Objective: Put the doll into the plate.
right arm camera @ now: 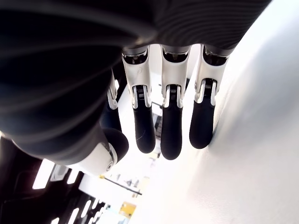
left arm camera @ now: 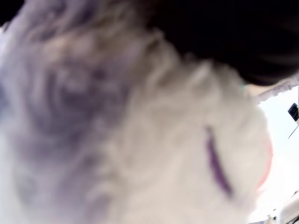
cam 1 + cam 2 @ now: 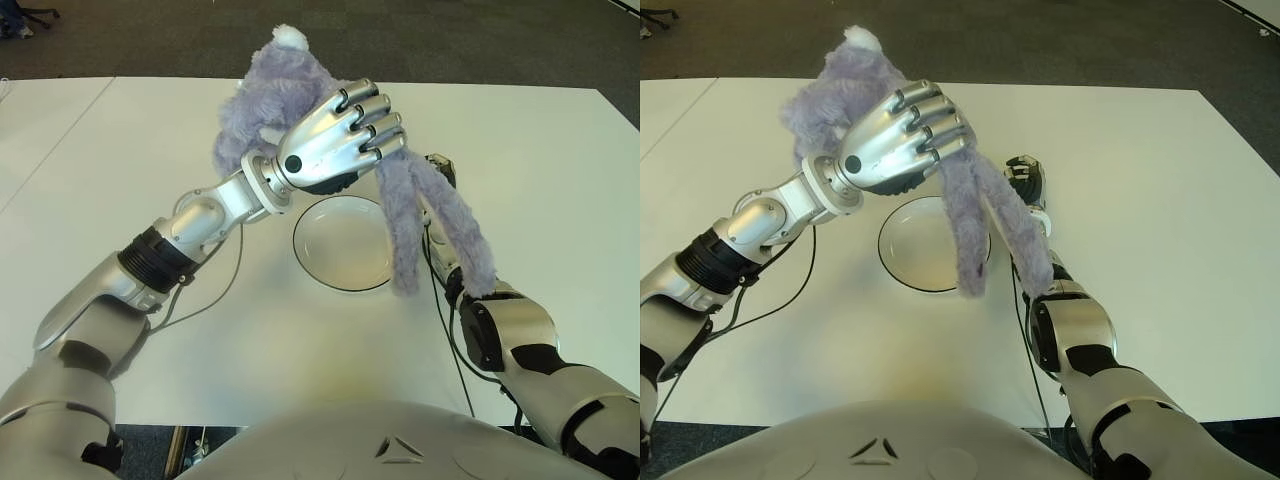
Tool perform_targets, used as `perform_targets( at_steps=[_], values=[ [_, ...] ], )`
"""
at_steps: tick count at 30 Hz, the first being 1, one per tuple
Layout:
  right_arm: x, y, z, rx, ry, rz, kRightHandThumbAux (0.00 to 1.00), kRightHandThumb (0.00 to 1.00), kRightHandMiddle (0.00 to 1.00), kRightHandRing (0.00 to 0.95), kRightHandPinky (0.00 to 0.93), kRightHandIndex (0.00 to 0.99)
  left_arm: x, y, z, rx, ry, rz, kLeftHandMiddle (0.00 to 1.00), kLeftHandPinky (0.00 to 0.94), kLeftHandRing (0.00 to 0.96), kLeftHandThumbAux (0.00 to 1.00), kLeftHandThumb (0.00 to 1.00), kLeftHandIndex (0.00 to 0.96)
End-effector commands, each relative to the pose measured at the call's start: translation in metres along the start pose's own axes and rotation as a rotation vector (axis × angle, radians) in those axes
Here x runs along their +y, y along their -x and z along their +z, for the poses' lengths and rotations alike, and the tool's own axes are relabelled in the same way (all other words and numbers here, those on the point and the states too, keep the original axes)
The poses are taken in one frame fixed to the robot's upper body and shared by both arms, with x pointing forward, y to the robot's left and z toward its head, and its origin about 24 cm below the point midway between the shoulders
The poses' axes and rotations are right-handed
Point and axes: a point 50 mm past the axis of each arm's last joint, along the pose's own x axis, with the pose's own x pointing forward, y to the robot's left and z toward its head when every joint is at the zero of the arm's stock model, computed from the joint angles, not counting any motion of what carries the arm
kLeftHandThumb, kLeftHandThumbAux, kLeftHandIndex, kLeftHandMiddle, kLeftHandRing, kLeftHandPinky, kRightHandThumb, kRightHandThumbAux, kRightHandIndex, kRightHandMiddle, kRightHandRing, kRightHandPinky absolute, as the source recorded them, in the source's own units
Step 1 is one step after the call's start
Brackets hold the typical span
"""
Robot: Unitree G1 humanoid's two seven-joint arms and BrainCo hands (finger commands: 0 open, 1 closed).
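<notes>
- The left hand (image 3: 335, 140) is raised above the tabletop (image 3: 560, 180), its fingers (image 3: 372, 120) curled around the doll (image 3: 285, 90), a shaggy lavender plush toy with a white tuft at the top.
- The doll's bulk sits behind and inside the palm (the left wrist view is filled with its fur, pale and purple, pressed close to the camera).
- Two long plush limbs hang down from under the fingers; one dangles over the right-hand rim of the plate (image 3: 330, 250), the other trails farther right, in front of the right forearm.
- The plate, white with a thin dark edge, lies flat on the tabletop just below the left hand and holds nothing.
- The right hand (image 3: 1028, 185) shows just right of the plate, low against the tabletop; its own wrist view shows the fingers (image 1: 170, 135) hanging straight and relaxed, gripping nothing.
</notes>
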Motion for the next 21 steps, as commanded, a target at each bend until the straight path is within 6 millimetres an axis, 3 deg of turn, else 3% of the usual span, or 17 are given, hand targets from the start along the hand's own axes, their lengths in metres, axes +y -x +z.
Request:
perform_targets(
  at_steps=[1,7,12,15,17,21],
  values=[
    [0.018,0.068,-0.087,0.375,0.082,0.093,0.735,0.695,0.343,0.403,0.478,0.401,0.005,0.013,0.01,0.007,0.09,-0.051,0.58,0.836,0.797,0.656,0.864,0.448],
    [0.019,0.067,-0.084,0.354,0.076,0.082,0.733,0.698,0.446,0.521,0.617,0.403,0.009,0.021,0.03,0.002,0.162,-0.051,0.605,0.834,0.792,0.662,0.851,0.427],
    [0.019,0.067,-0.084,0.344,0.091,0.086,0.733,0.695,0.406,0.46,0.432,0.403,0.012,0.021,0.036,-0.011,0.186,-0.057,0.604,0.837,0.782,0.663,0.85,0.421],
    [0.015,0.07,-0.091,0.389,0.092,0.102,0.733,0.695,0.389,0.44,0.425,0.402,0.009,0.019,0.039,-0.023,0.233,-0.074,0.604,0.839,0.782,0.663,0.849,0.419],
    [0.014,0.07,-0.093,0.401,0.091,0.105,0.733,0.696,0.37,0.421,0.435,0.403,0.004,0.016,0.041,-0.033,0.277,-0.088,0.505,0.835,0.781,0.661,0.849,0.44],
    [0.015,0.07,-0.091,0.387,0.093,0.097,0.732,0.698,0.367,0.422,0.457,0.404,-0.001,0.014,0.045,-0.046,0.323,-0.107,0.491,0.83,0.777,0.661,0.848,0.442]
  ],
)
